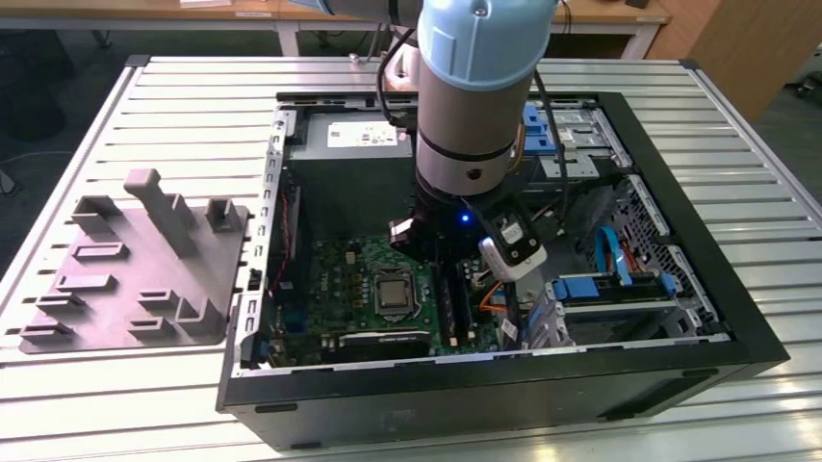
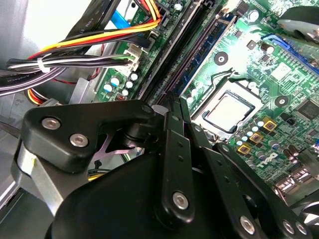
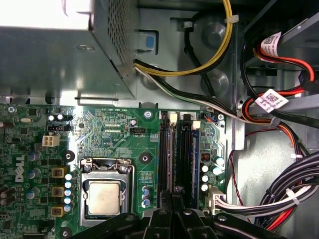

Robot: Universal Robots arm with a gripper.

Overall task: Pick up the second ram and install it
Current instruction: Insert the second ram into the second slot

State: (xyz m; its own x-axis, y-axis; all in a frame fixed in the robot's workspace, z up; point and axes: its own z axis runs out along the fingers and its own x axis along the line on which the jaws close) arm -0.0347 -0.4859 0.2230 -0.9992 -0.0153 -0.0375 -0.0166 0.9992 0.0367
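Note:
The second ram (image 3: 170, 159) stands on edge in a black motherboard slot beside the processor socket (image 3: 103, 196). It is a thin dark blue-green strip seen from above, and it shows as second ram (image 2: 207, 47) in the second wrist view too. My gripper (image 3: 172, 198) sits low inside the computer case, its black fingers drawn together over the stick's upper edge, about midway along the slot. The same closed tips of the gripper (image 2: 174, 99) meet the strip in the second wrist view. Another blue-edged stick (image 3: 196, 159) stands two slots away, on the cable side.
The open computer case (image 1: 668, 356) lies on a slatted metal table. A grey plastic tray (image 1: 141, 279) with upright pegs is at the exterior view's left. Cable bundles (image 3: 279, 199) run close beside the slots, and the power supply box (image 3: 65, 55) is just beyond the motherboard.

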